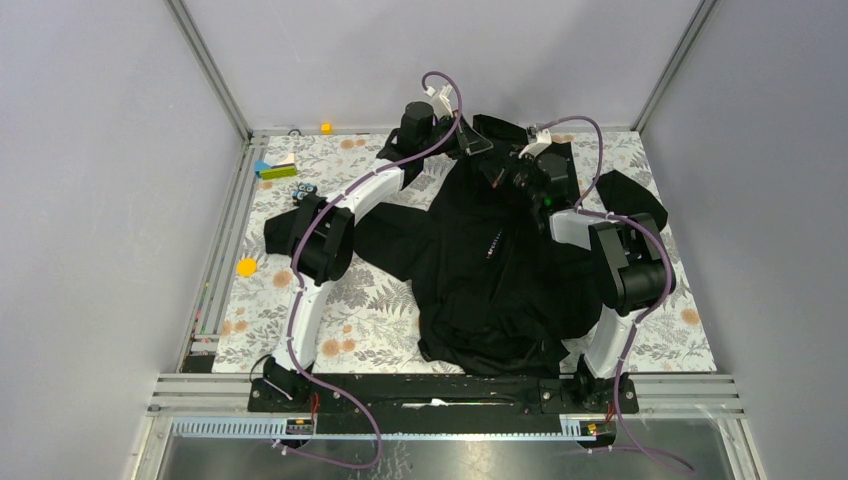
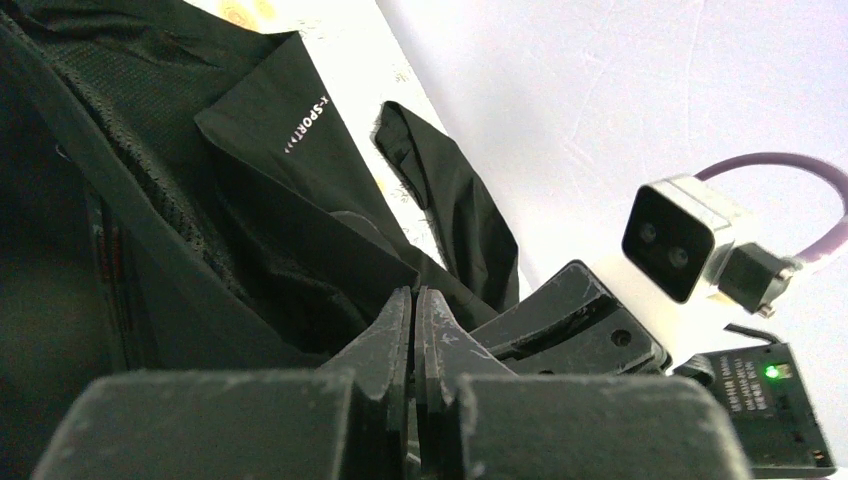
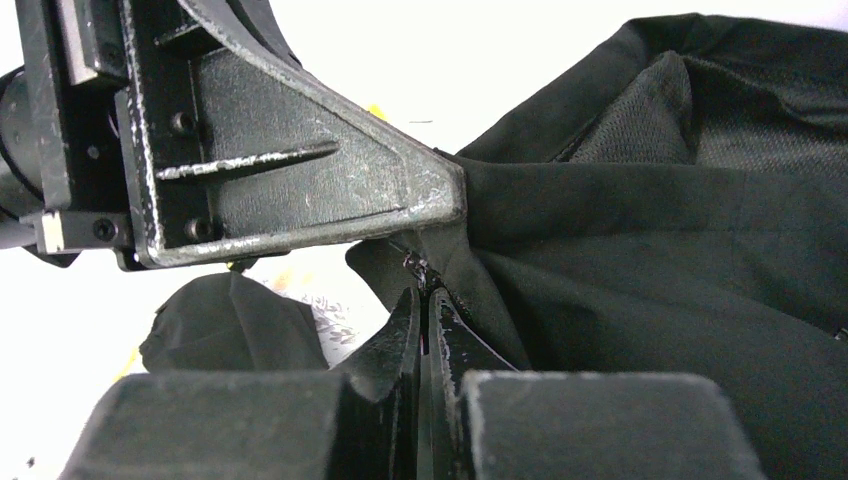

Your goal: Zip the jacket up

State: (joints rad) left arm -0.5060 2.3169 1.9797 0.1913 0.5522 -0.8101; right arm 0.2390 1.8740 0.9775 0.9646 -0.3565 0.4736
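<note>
at jacket (image 1: 480,270) top, left gripper (image 2: 413,296), right gripper (image 3: 421,296) outstretched, both pinching

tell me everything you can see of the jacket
The jacket is black, thin soft fabric with a mesh lining and small white "SPORT" lettering. It lies crumpled on the floral table, sleeves spread to both sides, tiny coloured marks at mid-chest. At its far end the left end effector and right end effector are shut, pinching the fabric.
</note>
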